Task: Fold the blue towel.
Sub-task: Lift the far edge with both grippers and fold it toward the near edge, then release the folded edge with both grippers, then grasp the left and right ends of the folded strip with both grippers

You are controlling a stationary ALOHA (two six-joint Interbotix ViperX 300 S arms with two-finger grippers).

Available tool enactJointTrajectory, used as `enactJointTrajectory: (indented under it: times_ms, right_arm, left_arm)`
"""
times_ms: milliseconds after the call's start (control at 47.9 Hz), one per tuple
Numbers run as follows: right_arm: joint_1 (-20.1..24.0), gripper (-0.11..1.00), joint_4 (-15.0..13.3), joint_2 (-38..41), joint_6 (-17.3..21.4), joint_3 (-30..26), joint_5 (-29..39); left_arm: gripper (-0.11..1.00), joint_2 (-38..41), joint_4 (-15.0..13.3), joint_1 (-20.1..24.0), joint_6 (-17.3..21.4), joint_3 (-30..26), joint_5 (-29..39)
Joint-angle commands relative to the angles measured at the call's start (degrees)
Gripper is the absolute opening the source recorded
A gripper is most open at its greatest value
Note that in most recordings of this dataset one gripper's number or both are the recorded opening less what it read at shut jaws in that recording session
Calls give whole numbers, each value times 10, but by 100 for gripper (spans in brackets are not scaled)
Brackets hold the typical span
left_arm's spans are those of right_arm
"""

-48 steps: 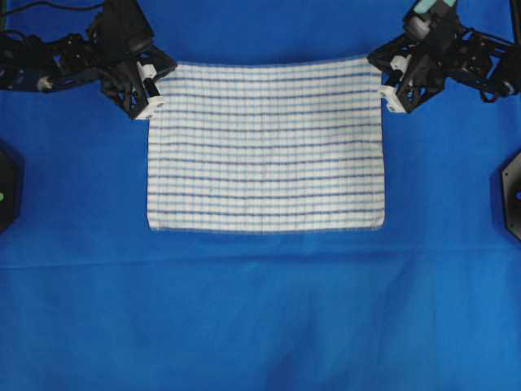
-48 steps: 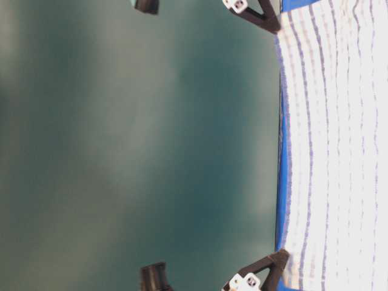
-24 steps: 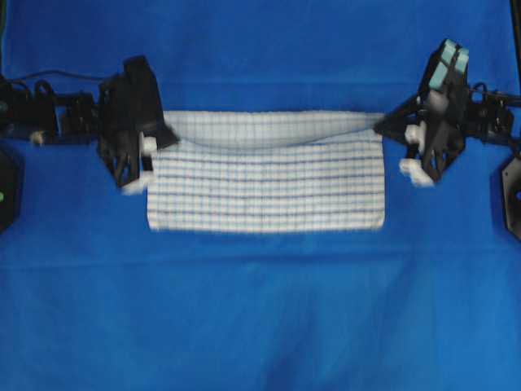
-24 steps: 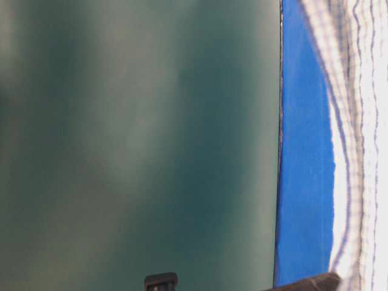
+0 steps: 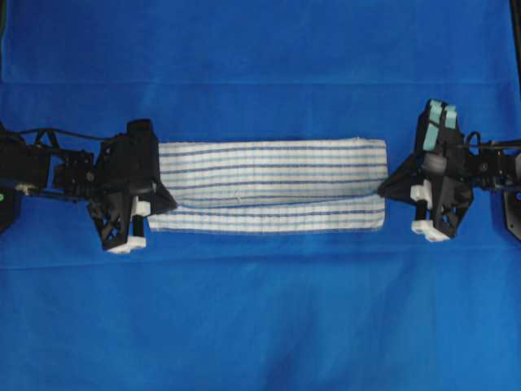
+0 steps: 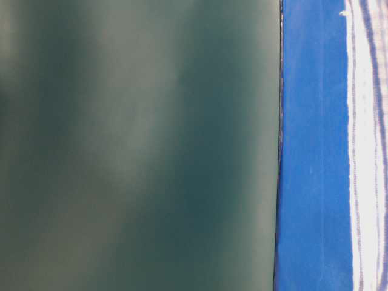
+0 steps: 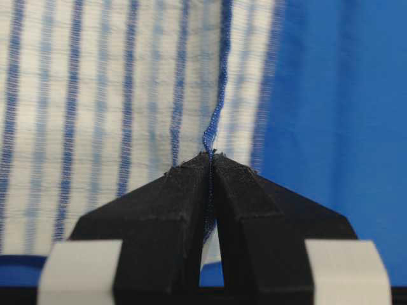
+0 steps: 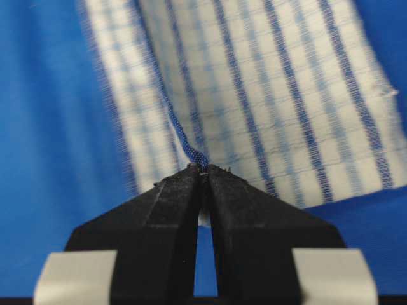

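The blue towel [image 5: 269, 175], white with thin blue stripes, lies across the middle of the overhead view, its far half carried forward over its near half. A strip of the lower layer [image 5: 269, 218] still shows along the front. My left gripper [image 5: 167, 200] is shut on the towel's left corner hem [image 7: 210, 143]. At the other end my right gripper [image 5: 383, 190] is shut on the right corner hem [image 8: 191, 152]. Both corners hang a little above the lower layer. In the table-level view only the towel's edge [image 6: 367, 145] shows at the right.
A large plain blue cloth [image 5: 260, 326] covers the whole table under the towel. Black arm bases sit at the far left [image 5: 6, 204] and far right [image 5: 511, 213] edges. The table-level view is mostly a dark green wall [image 6: 133, 145].
Both grippers have carried the towel's far corners forward, from the back edge to near the front edge. The towel went from lying flat to being doubled over.
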Motion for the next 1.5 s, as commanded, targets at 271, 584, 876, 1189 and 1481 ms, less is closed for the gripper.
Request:
enactJointTrajectory:
  times_ms: [271, 584, 876, 1189, 1481]
  right_arm:
    - [24, 5, 2, 9, 19, -14, 0]
    - [25, 5, 1, 44, 19, -39, 14]
    - [18, 32, -6, 46, 18, -53, 33]
    - [-90, 58, -53, 29, 17, -54, 60]
    - [-149, 58, -78, 49, 17, -55, 53]
  left_arm:
    - [2, -10, -1, -22, 0, 2, -1]
    - [10, -10, -1, -11, 2, 2, 4]
    - [54, -11, 0, 15, 7, -1, 13]
    - [57, -21, 2, 108, 57, 4, 10]
    - [57, -11, 1, 147, 83, 4, -6]
